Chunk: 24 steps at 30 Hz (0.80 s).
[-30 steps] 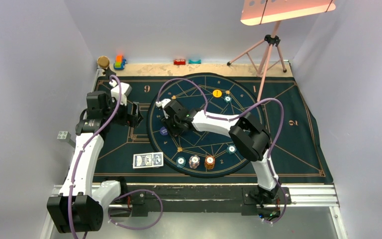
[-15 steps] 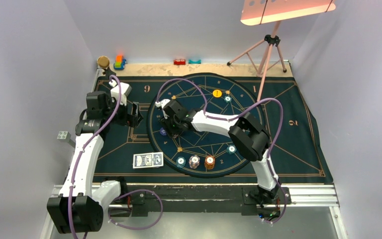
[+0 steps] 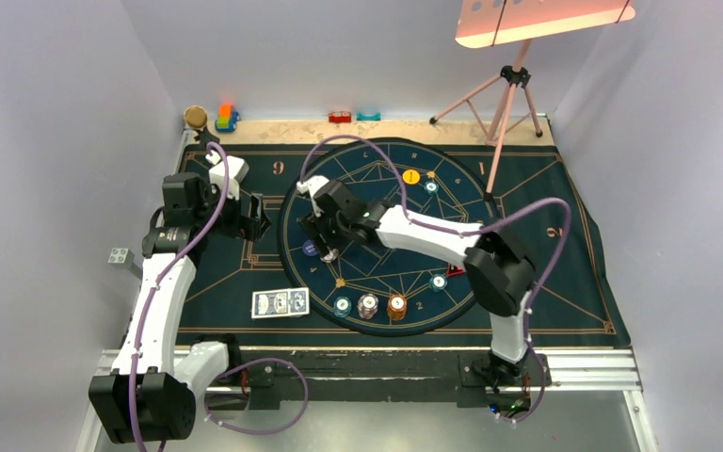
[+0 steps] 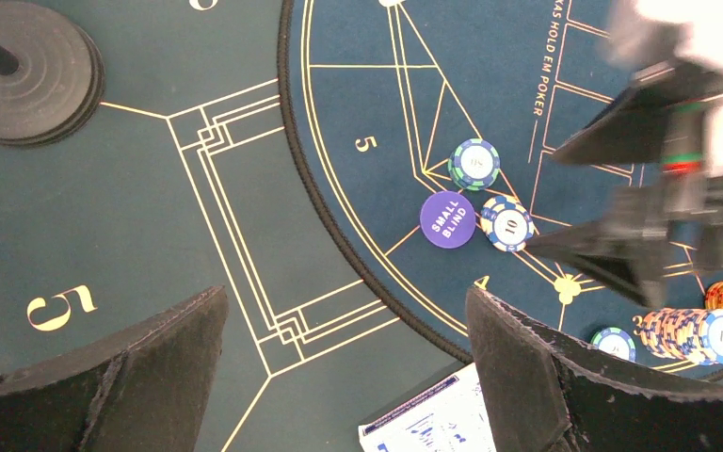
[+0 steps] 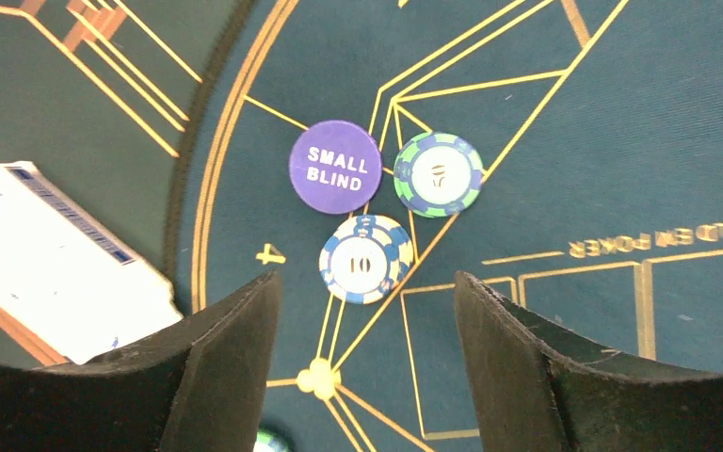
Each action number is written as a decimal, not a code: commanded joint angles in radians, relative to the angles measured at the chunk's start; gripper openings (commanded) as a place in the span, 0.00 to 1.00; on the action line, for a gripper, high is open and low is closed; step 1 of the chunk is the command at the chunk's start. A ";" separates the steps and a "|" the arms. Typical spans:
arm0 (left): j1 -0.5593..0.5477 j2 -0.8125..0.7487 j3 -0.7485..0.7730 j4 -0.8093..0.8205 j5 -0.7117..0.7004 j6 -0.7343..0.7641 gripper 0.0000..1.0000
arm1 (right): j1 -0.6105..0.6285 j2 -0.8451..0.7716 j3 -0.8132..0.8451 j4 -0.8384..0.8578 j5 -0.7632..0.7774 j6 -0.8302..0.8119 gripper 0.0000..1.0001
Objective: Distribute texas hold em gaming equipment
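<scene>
We count one purple round "SMALL BLIND" disc on the dark felt mat, with two striped chips just beside it: a blue-white 10 chip and a green-blue 50 chip. The right gripper hovers above them, spread wide and empty. The left gripper is likewise wide and empty.

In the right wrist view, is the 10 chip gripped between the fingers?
No, the 10 chip lies flat on the mat, clear of both open fingers.
</scene>
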State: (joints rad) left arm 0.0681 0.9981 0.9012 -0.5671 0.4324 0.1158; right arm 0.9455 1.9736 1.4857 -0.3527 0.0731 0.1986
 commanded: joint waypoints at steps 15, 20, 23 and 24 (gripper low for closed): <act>0.010 -0.015 -0.007 0.018 0.023 0.015 1.00 | 0.077 -0.451 -0.361 -0.127 -0.160 -0.082 0.94; 0.010 -0.016 -0.008 0.018 0.022 0.015 1.00 | 0.138 -0.441 -0.397 -0.142 -0.133 -0.055 0.96; 0.010 -0.014 -0.008 0.018 0.022 0.015 1.00 | 0.143 -0.441 -0.425 -0.130 -0.123 -0.043 0.96; 0.010 -0.014 -0.008 0.019 0.023 0.015 1.00 | 0.143 -0.440 -0.432 -0.127 -0.120 -0.042 0.96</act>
State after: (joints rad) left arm 0.0700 0.9947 0.9012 -0.5671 0.4351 0.1158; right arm 1.0939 1.5597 1.0832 -0.4995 -0.0490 0.1375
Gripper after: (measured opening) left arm 0.997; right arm 0.955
